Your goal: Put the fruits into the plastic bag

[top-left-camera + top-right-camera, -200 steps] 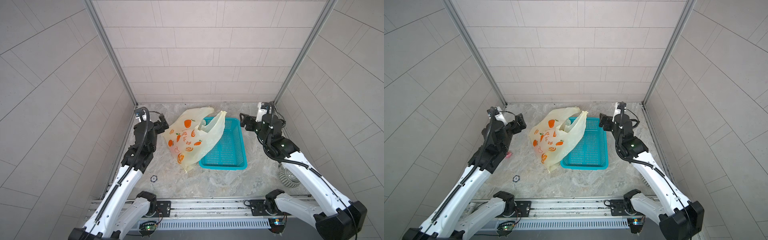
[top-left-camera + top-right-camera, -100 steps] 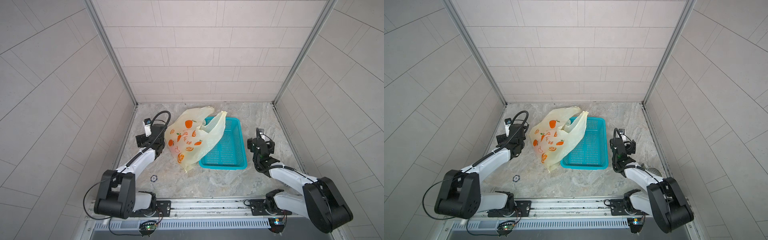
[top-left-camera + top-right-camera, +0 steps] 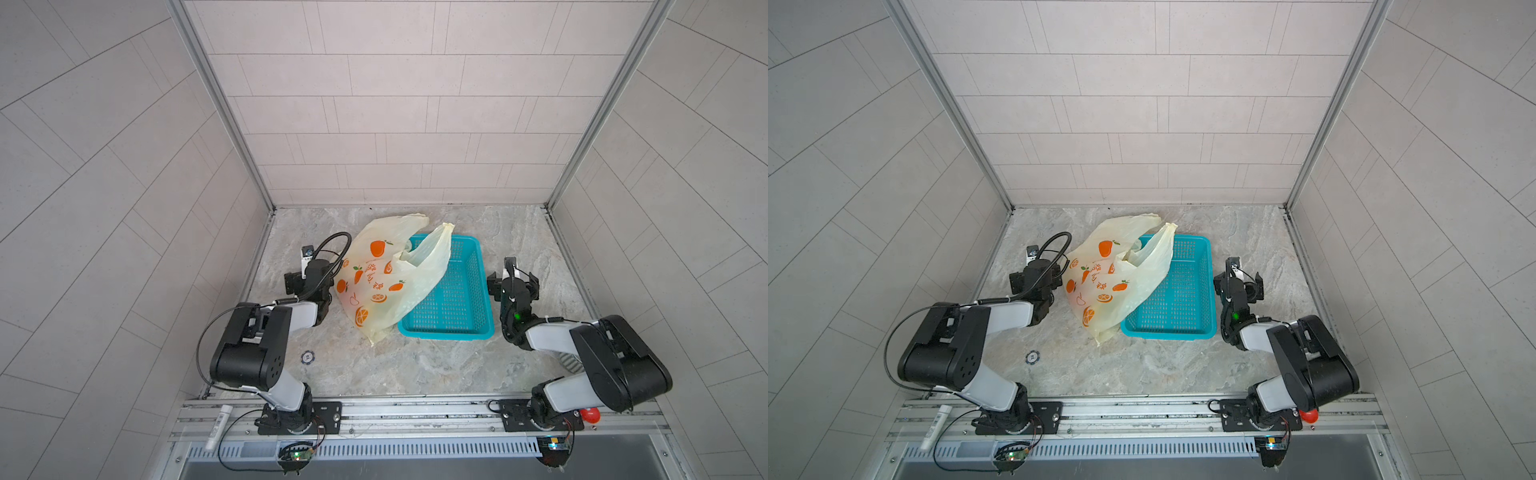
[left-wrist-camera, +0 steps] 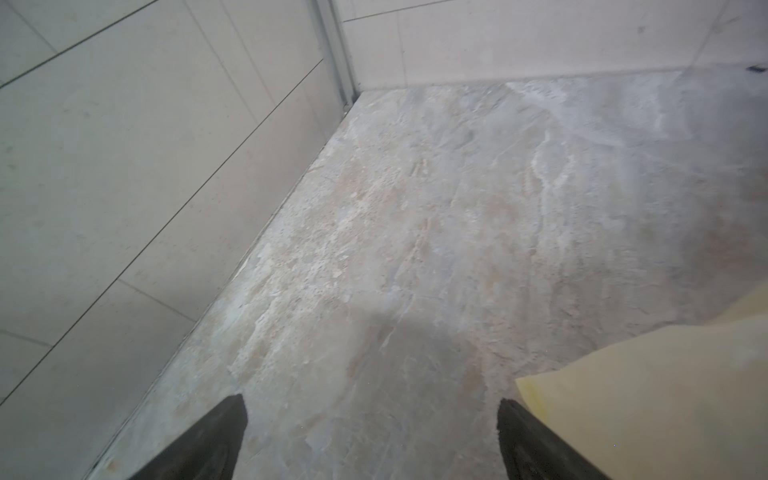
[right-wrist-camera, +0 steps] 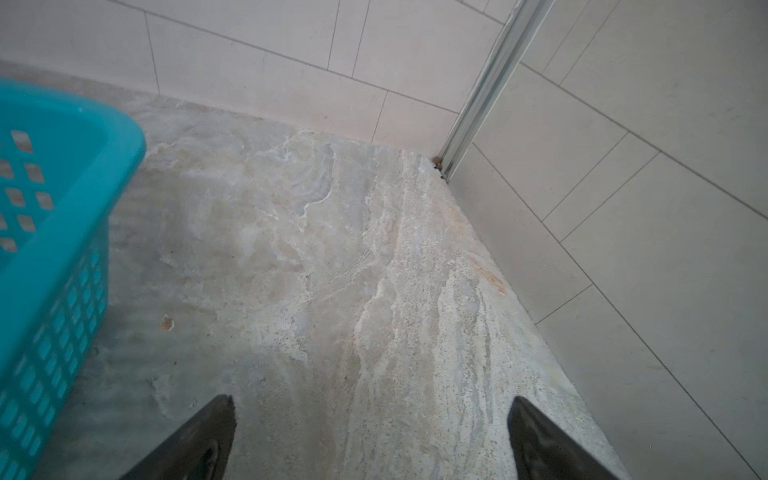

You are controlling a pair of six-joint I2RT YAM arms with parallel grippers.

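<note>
The plastic bag (image 3: 386, 286) lay slumped on the desk (image 3: 415, 365), partly over the teal basket (image 3: 446, 333) — thin, limp, best taken by its loop handles (image 3: 432, 249). The left pincer (image 4: 370, 401) and right pincer (image 5: 372, 399) gaped wide, empty.

We record even, diffuse light in both top views: bright, no glare, only soft shadows on the floor (image 3: 415, 365). Left wrist view is soft; the plastic bag (image 4: 644, 395) at 4 o'clock is blurred, and a faint shadow lies at 6 o'clock. Right wrist view: basket (image 5: 50, 249) at 9 o'clock smeared.
</note>
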